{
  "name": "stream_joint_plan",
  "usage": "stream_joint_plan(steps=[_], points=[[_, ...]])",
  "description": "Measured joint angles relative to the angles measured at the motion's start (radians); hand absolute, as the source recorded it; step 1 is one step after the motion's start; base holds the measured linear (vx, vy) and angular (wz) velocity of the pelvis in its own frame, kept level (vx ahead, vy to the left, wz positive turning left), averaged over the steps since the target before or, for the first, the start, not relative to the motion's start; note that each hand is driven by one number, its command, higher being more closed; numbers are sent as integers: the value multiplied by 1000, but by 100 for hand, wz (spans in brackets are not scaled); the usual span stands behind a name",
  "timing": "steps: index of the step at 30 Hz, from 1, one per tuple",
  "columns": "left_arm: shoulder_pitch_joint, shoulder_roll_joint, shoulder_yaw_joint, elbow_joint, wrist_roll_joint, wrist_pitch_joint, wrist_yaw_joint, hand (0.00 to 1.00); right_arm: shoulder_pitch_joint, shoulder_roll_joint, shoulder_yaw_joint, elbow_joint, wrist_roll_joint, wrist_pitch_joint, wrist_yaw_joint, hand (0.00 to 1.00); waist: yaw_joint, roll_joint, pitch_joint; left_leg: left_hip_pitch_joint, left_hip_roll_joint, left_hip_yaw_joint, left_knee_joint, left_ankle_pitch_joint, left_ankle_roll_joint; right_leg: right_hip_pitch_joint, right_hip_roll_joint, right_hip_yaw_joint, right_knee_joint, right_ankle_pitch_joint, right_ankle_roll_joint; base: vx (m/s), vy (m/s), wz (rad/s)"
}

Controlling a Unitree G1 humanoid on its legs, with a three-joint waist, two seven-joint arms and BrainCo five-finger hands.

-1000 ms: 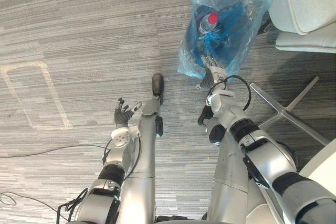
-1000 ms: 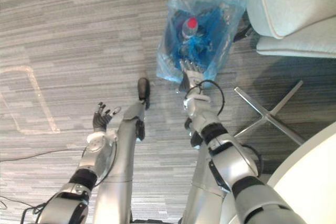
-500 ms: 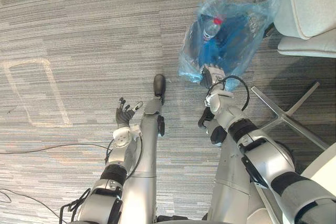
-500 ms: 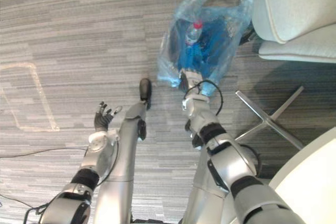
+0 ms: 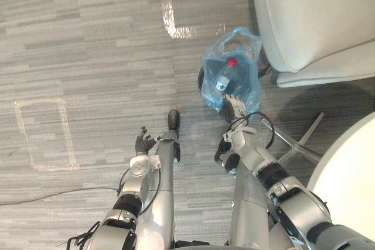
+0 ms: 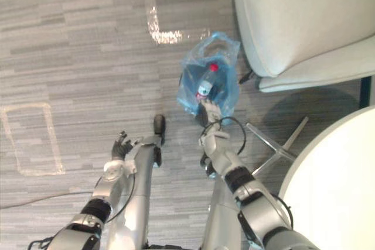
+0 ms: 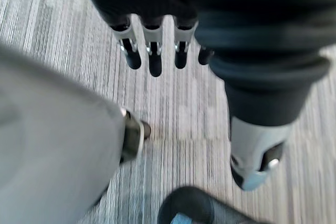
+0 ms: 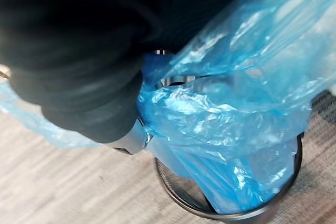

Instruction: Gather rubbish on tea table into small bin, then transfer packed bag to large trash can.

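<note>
A blue plastic bag (image 5: 232,83) with a red-capped bottle (image 5: 224,74) inside stands in the small black mesh bin (image 8: 231,214) on the carpet. My right hand (image 5: 235,108) is at the bag's near edge, its fingers curled into the bunched plastic (image 8: 210,108). The bin's dark rim (image 5: 201,81) shows at the bag's left side. My left hand (image 5: 142,143) hangs open over the carpet at the lower left, its fingers (image 7: 152,56) straight and holding nothing.
A pale upholstered chair (image 5: 304,21) stands just right of the bag. A white round table fills the lower right, with its metal legs (image 5: 293,144) spread on the floor beside my right arm. Tape marks (image 5: 44,136) lie on the carpet to the left.
My right hand's fingers have curled shut into the bag's plastic, and the bag is more bunched. The camera has pulled back, showing more of the chair and table. My left hand is still open but a little higher.
</note>
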Motion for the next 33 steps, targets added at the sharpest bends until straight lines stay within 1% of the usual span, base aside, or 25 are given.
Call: stream_joint_plan(steps=[1, 2, 3, 4, 6, 9, 10, 12, 14, 18, 21, 23, 25, 27, 28, 30, 31, 33], points=[[11, -1, -1, 0, 7, 1, -1, 0, 13, 4, 0, -6, 7, -4, 3, 100, -3, -3, -2, 22, -2, 1, -10, 0, 0, 21, 0, -1, -8, 0, 0, 86, -43, 2], [45, 1, -8, 2, 23, 3, -6, 0, 68, 17, 0, -48, 30, -7, 17, 100, -10, -19, -18, 83, -3, 7, -40, 1, -1, 77, 1, -2, -36, 1, 2, 89, -46, 0], [59, 1, -10, 5, 29, 5, -7, 0, 99, 22, -2, -65, 32, -6, 25, 100, -10, -28, -31, 108, -4, 9, -55, 1, -4, 100, 2, -3, -49, 1, 2, 91, -45, 1], [64, 0, -13, 10, 30, 7, -9, 0, 113, 30, -2, -71, 35, -7, 31, 100, -11, -28, -35, 121, -5, 9, -63, 1, -5, 116, 3, -8, -59, 1, 2, 75, -29, 8], [74, -1, -19, 31, 50, 21, -25, 0, 169, 35, -2, -92, 48, -12, 51, 100, -14, -34, -39, 198, -4, 7, -100, 4, -9, 204, 11, -25, -109, 8, 5, 86, -29, 8], [119, -8, -22, 40, 88, 30, -29, 0, 246, 49, 5, -159, 73, -36, 82, 100, -19, -61, -73, 304, -4, 14, -155, 6, -13, 306, 20, -27, -175, 18, 10, 118, -33, -4], [134, -9, -29, 53, 95, 40, -36, 0, 270, 65, 4, -172, 75, -43, 89, 100, -24, -67, -95, 334, -3, 15, -176, 8, -14, 340, 26, -29, -203, 24, 10, 133, -29, -3], [164, -8, -49, 74, 116, 46, -44, 0, 307, 84, 6, -186, 76, -52, 108, 100, -32, -79, -130, 400, -2, 17, -225, 12, -21, 407, 37, -32, -264, 37, 15, 152, -25, -6], [189, -5, -68, 114, 137, 48, -45, 0, 343, 113, 9, -180, 81, -70, 132, 100, -37, -84, -186, 464, 1, 27, -290, 30, -28, 469, 53, -28, -342, 61, 19, 145, -8, -12], [206, 1, -74, 151, 169, 58, -46, 0, 345, 108, 10, -138, 113, -83, 169, 100, -42, -80, -223, 562, -1, 40, -394, 64, -35, 557, 74, -19, -453, 106, 24, 110, -3, -14], [222, 15, -76, 156, 197, 60, -47, 0, 347, 97, 7, -121, 116, -83, 196, 100, -62, -75, -232, 649, -4, 44, -473, 93, -38, 641, 87, -15, -530, 138, 27, 63, 1, -6], [232, 19, -85, 156, 221, 61, -48, 0, 353, 82, 5, -121, 116, -87, 206, 100, -63, -66, -256, 697, -9, 55, -528, 114, -38, 674, 93, -7, -567, 154, 31, 34, 6, -12], [241, 23, -114, 141, 238, 60, -49, 0, 356, 58, 6, -130, 117, -97, 216, 100, -62, -49, -280, 734, -15, 68, -573, 130, -36, 689, 100, 10, -595, 168, 34, -14, 21, -19], [252, 33, -151, 82, 244, 60, -65, 0, 369, 15, 17, -179, 145, -111, 232, 100, -64, -30, -294, 763, -19, 71, -610, 148, -34, 706, 101, 17, -609, 176, 37, -30, 34, -10], [258, 36, -158, 63, 244, 59, -65, 0, 374, 6, 18, -192, 147, -112, 235, 100, -65, -28, -297, 769, -19, 70, -618, 152, -33, 706, 102, 17, -615, 180, 37, -31, 28, -4], [282, 55, -195, -26, 254, 57, -66, 0, 384, -33, 31, -245, 161, -119, 246, 100, -66, -27, -299, 796, -21, 71, -644, 162, -30, 722, 104, 22, -629, 185, 39, -47, 28, -6], [297, 69, -214, -90, 264, 56, -68, 0, 387, -61, 37, -289, 172, -128, 254, 100, -67, -28, -304, 801, -22, 71, -653, 165, -28, 722, 104, 26, -632, 187, 41, -44, 34, -7], [308, 88, -238, -158, 276, 49, -73, 0, 388, -93, 40, -343, 194, -144, 263, 100, -68, -28, -305, 805, -25, 74, -653, 166, -28, 724, 102, 34, -636, 191, 43, -33, 38, -9]])
